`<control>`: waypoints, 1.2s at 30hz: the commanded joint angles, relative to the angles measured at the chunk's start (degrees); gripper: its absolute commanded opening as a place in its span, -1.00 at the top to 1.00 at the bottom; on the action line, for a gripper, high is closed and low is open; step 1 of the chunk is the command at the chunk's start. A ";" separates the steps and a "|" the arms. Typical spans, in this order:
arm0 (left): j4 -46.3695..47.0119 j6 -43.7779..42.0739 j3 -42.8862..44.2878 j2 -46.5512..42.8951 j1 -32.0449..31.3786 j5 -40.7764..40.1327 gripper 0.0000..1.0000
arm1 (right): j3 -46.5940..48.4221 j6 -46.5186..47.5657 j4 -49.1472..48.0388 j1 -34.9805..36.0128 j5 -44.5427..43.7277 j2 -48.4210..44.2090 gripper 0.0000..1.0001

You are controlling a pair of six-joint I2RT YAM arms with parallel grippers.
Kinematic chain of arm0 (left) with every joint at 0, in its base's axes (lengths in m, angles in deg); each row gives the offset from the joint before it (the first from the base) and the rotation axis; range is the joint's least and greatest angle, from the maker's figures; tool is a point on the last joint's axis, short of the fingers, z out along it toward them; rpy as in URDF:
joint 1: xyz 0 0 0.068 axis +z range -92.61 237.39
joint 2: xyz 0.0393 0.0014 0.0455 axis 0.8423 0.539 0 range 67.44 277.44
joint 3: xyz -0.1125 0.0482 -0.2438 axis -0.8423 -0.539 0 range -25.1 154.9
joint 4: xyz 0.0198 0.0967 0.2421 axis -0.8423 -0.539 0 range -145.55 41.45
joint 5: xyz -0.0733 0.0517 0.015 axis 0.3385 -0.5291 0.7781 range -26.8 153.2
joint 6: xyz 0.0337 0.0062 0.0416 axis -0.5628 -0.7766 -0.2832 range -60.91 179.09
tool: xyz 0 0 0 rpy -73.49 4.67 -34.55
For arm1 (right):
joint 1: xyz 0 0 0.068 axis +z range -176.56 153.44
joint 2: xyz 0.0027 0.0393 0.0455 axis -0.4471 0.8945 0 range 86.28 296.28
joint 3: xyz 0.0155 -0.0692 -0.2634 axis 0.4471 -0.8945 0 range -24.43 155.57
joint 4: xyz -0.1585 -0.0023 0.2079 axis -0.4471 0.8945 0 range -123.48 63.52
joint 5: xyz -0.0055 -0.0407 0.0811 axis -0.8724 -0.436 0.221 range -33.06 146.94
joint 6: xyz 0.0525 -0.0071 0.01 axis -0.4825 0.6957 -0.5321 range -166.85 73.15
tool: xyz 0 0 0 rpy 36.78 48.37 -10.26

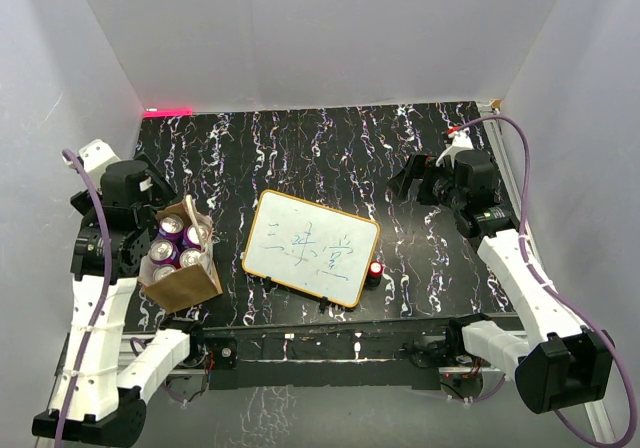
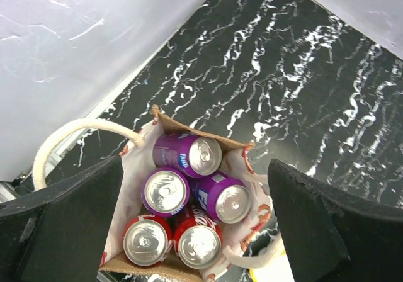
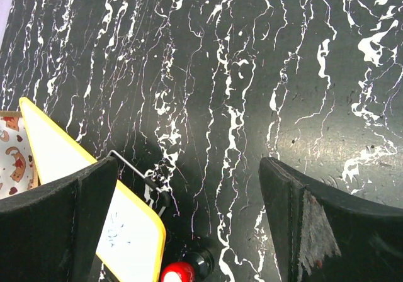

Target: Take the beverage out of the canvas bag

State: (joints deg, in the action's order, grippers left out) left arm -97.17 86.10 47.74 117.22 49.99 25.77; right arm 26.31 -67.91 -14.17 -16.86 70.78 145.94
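The tan canvas bag [image 1: 187,281] with cream loop handles [image 2: 60,137] stands at the table's left. It holds several beverage cans, upright or leaning: three purple ones [image 2: 165,192] and two red ones [image 2: 146,240]. In the left wrist view my left gripper [image 2: 195,163] hangs open above the bag's mouth, its fingers [image 2: 69,219] wide on either side of the cans and touching none. In the top view that gripper [image 1: 140,206] sits just beyond the bag's far left edge. My right gripper [image 3: 187,162] is open over bare table at the right [image 1: 415,183], holding nothing.
A white board with a yellow-wood frame [image 1: 311,247] lies at the table's middle, propped on a wire stand [image 3: 135,172]. A small red-capped black object [image 1: 375,269] sits at its right edge. Grey walls close in the left, back and right sides.
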 commanded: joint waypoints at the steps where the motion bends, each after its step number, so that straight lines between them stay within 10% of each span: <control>1: -0.66 1.06 -5.54 1.62 -0.45 -6.58 -0.94 | 0.10 0.67 -3.25 0.10 0.43 -0.83 -0.96; 21: 8.91 -0.93 -16.61 16.03 7.69 12.60 -0.70 | -0.61 0.46 -3.58 0.20 0.48 -1.69 -0.96; 36: 10.38 -4.06 -16.70 23.27 9.71 11.29 -0.74 | -0.51 0.48 -3.88 0.29 0.02 -1.04 -0.96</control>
State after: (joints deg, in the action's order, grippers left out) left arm -87.56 82.99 31.37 140.13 59.28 38.19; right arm 25.55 -67.91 -14.43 -16.82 70.59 144.89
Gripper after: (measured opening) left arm 0.865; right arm 0.983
